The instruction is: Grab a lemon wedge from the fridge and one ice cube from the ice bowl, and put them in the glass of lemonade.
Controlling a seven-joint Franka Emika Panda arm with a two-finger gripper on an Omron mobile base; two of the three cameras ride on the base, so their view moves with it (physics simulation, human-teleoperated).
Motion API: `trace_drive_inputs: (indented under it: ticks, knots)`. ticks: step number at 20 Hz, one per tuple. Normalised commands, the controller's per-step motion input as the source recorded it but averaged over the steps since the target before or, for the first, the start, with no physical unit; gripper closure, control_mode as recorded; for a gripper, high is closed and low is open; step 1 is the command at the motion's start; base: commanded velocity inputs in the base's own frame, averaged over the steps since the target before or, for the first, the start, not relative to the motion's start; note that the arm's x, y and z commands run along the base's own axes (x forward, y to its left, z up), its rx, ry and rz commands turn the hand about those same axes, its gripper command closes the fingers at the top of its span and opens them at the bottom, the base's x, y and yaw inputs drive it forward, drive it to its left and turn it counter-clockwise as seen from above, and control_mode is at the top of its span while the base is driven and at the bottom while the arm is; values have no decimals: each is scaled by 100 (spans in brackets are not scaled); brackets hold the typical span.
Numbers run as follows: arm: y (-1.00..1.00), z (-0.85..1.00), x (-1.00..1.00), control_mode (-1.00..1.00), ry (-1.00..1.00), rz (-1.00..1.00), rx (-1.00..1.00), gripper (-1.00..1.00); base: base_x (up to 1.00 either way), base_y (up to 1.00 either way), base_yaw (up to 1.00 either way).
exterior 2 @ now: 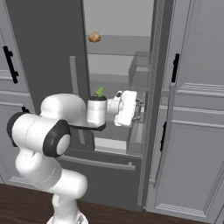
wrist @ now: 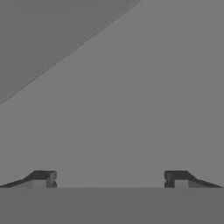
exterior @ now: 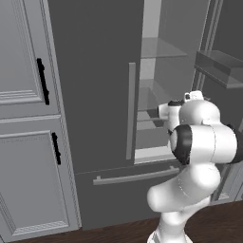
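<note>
The fridge (exterior: 95, 85) is a tall dark grey unit with its right door swung open and clear shelves (exterior: 159, 47) inside. My arm reaches into the opening. A tiny yellow-green lemon wedge (exterior 2: 100, 91) peeks up just behind my wrist, on a middle shelf. My gripper (exterior 2: 140, 109) sits to the right of the wedge, pointing toward the fridge's right side. In the hand view my gripper (wrist: 110, 179) is open, its fingertips (wrist: 43, 178) wide apart with nothing between them, facing plain grey fridge surfaces. The glass of lemonade, ice bowl and ice cube are out of view.
A round tan-brown lump (exterior 2: 94, 37) lies on an upper shelf. The open door (exterior: 223, 66) with its bins stands at the right. Panelled grey cabinets (exterior: 23, 118) with black handles flank the fridge. The bottom drawer handle (exterior: 135, 176) runs below the opening.
</note>
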Motion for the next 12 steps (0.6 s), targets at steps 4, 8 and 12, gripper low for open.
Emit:
trace_drive_inputs:
  ticks: [4, 8, 12]
  knots:
    - [100, 21, -18, -100, -24, 0, 0, -100, 0, 0, 0]
    - [98, 34, -2, -100, -38, 0, 10, -100, 0, 0, 0]
    - [61, 19, -1, -100, -51, -8, 36, -100, 0, 0, 0]
